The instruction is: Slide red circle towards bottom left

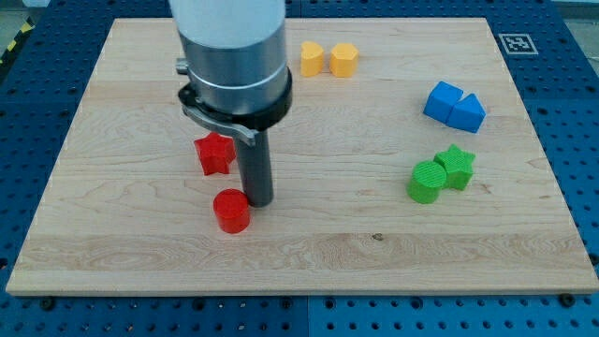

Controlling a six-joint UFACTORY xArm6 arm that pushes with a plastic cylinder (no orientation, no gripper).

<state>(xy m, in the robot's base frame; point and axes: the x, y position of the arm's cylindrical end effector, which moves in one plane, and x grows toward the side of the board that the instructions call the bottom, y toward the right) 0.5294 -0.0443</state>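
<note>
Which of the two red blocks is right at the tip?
The red circle, just to the view's lower left of my tip. The red star sits farther up, left of the rod.

No words, numbers or brand names can be read anywhere here. The only sign is a small square black-and-white fiducial marker (516, 42), on the blue surface just right of the top right corner of the wooden board (309, 253); its pattern is too small to make out. The blocks carry no lettering that I can see, and the arm's grey housing (232, 47) shows no label either.
</note>
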